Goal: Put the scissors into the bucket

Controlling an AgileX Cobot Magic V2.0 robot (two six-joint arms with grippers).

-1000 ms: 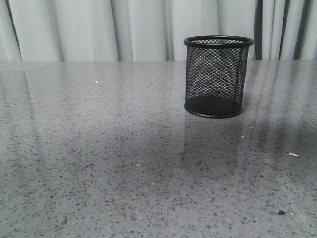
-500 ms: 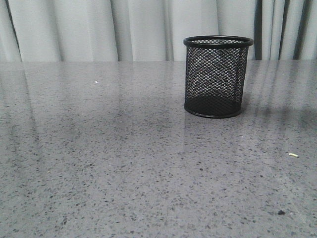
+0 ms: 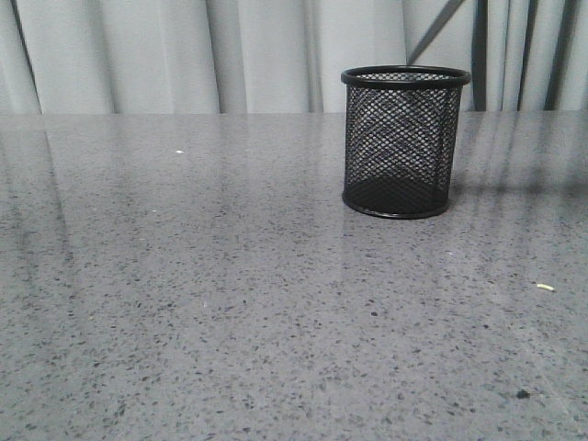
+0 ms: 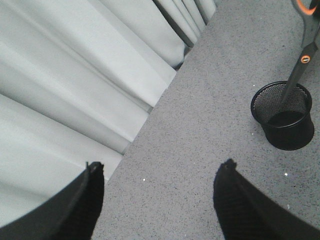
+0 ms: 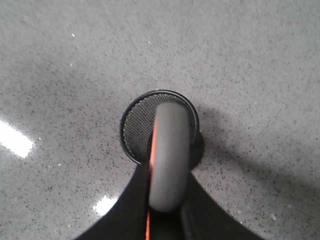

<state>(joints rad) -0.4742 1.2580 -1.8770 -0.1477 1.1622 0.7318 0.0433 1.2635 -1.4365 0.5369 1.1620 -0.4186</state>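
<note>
Scissors held point-down over the cup, almost in line with its mouth.

The right gripper (image 5: 167, 212) is clamped on the handle of the scissors (image 5: 169, 155), which hang with their long axis clearly tilted, blades aimed down at the bucket (image 5: 161, 125). In the left wrist view the blade tip (image 4: 287, 89) appears to sit at or just inside the rim, leaning well off vertical; in the front view only a thin slanting blade (image 3: 436, 28) shows above the bucket. The bucket stands upright on the table (image 3: 230, 294), on the right arm's side. The left gripper (image 4: 160, 192) hangs spread and empty, well apart. A straight drop looks enough.
</note>
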